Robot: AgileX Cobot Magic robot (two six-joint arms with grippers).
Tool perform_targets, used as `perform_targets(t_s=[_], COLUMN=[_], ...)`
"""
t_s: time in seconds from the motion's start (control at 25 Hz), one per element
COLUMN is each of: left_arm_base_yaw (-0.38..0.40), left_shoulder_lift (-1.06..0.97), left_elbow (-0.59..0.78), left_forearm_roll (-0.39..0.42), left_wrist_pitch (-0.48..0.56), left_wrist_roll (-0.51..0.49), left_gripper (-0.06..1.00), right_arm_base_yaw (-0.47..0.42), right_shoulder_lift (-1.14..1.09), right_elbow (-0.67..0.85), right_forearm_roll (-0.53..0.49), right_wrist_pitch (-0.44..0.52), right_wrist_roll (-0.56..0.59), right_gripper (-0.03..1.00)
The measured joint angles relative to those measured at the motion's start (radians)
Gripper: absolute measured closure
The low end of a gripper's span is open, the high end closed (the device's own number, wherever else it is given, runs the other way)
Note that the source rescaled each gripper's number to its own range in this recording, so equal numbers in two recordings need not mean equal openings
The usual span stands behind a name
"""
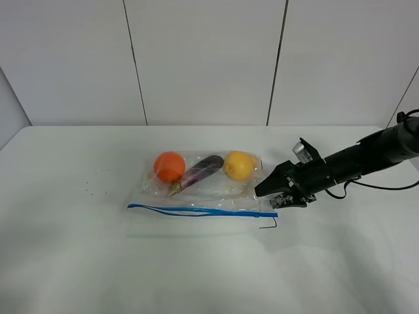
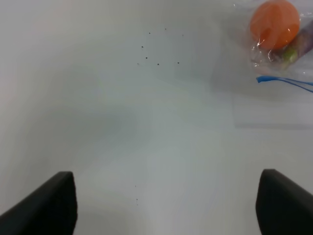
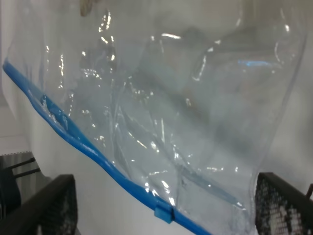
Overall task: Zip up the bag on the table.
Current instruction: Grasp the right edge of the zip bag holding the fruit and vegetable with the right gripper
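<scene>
The right hand (image 1: 265, 195) hovered at the bag's (image 1: 203, 190) slider end, fingers apart, gripping nothing. Next it needed to pinch the slider (image 3: 164, 214).

The clear bag (image 3: 195, 112) and its blue zipper strip (image 3: 78, 139) lie before the tool (image 3: 164, 200).

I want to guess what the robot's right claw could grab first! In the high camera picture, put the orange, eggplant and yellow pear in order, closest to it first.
1. The yellow pear, at the right end of the bag, closest to the right gripper.
2. The eggplant, in the middle.
3. The orange, at the left end, farthest.
</scene>
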Motion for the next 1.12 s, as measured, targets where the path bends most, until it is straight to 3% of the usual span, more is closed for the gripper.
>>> perform_targets(t_s=[0.32, 0.6, 0.84, 1.12], left_arm_base_yaw=[0.0, 0.0, 0.0, 0.0], left_shoulder_lift=[0.0, 0.0, 0.0, 0.0], left_elbow=[0.0, 0.0, 0.0, 0.0], left_forearm_roll=[0.0, 0.0, 0.0, 0.0], left_wrist_pitch=[0.0, 0.0, 0.0, 0.0], left_wrist_roll=[0.0, 0.0, 0.0, 0.0], left_gripper=[-0.06, -0.06, -0.06, -0.06], right_arm_base_yaw=[0.001, 0.003, 0.003, 0.003], right_shoulder_lift=[0.067, 0.067, 0.067, 0.067], right_elbow=[-0.001, -0.001, -0.001, -0.001], right_forearm_roll=[0.01, 0.033, 0.032, 0.032], right_wrist_pitch=[0.036, 0.044, 0.044, 0.044], right_wrist_roll=[-0.026, -0.033, -0.041, -0.044], right_gripper=[0.17, 0.32, 0.51, 0.61])
